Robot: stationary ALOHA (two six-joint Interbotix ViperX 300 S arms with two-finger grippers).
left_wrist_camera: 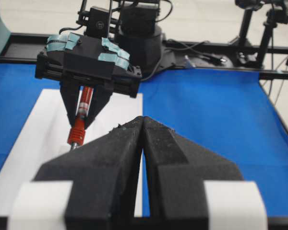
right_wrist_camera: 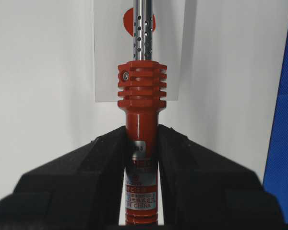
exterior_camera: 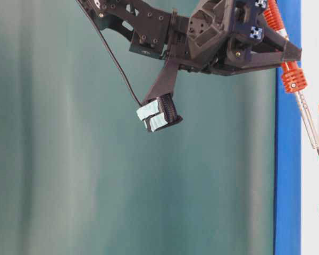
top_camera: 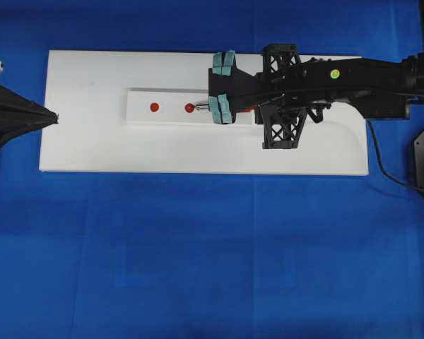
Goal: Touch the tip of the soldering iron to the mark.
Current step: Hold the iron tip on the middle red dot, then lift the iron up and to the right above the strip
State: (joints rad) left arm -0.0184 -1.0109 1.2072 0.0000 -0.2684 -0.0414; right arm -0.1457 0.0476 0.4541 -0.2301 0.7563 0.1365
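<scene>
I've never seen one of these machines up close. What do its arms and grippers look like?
Both arms are black. The right arm has open lattice brackets, a small green sticker and a black cable trailing off it. The right gripper has wedge-shaped black foam fingers, with pale teal tape on its body. The left gripper has the same black wedges, with white tape bands.

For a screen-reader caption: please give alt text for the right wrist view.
The right tool, shut on the red-orange handle of the soldering iron, points its perforated metal shaft over a red mark on a white strip.
</scene>
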